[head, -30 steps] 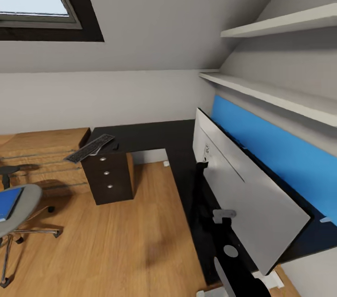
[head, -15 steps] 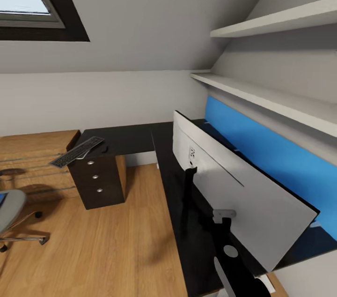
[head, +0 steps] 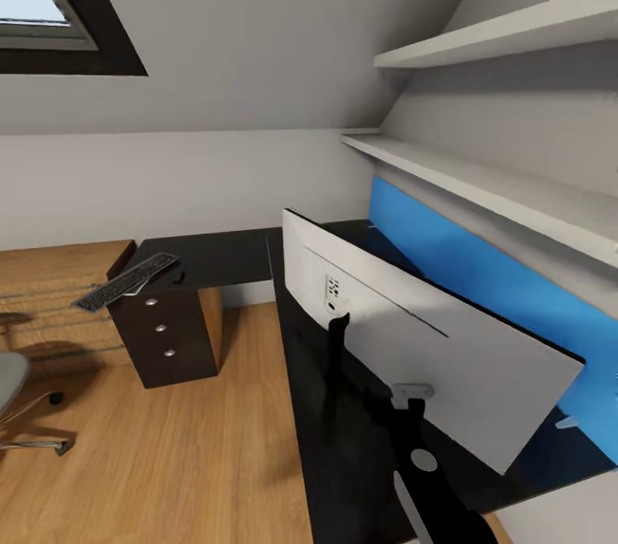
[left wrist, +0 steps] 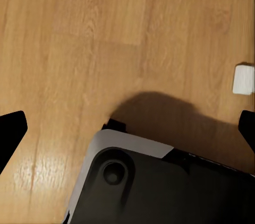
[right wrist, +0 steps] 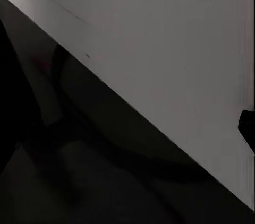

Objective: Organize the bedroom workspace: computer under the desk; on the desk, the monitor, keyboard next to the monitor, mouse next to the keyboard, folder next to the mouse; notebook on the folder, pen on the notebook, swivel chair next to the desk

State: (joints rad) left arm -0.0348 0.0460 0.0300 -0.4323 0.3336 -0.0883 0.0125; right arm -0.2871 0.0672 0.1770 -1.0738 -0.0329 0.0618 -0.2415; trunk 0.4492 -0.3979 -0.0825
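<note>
While the head camera looked down over the L-shaped worktop point(head: 232, 256), the monitor point(head: 429, 329) stood on its near right wing with its white back turned to the camera, its black stand point(head: 336, 364) planted on the glossy black top. Behind it a blue wall panel point(head: 481, 269) ran beneath two white shelves point(head: 481, 175). On the far left wing, the keyboard point(head: 124, 281) lay at an angle over the corner above the dark drawer unit point(head: 163, 338), one end hanging past the edge, with the small black mouse point(head: 178, 276) just to its right. A grey edge of the swivel chair point(head: 10, 377) showed at the far left, on the wood-plank floor point(head: 172, 458).

From the left wrist, the left claw point(left wrist: 130, 128) was spread wide, its dark fingertips point(left wrist: 11, 128) well apart above the floor and the robot's dark base point(left wrist: 159, 187). From the right wrist, the monitor's white back sat very close; whether the right claw was spread or pressed together could not be told.
</note>
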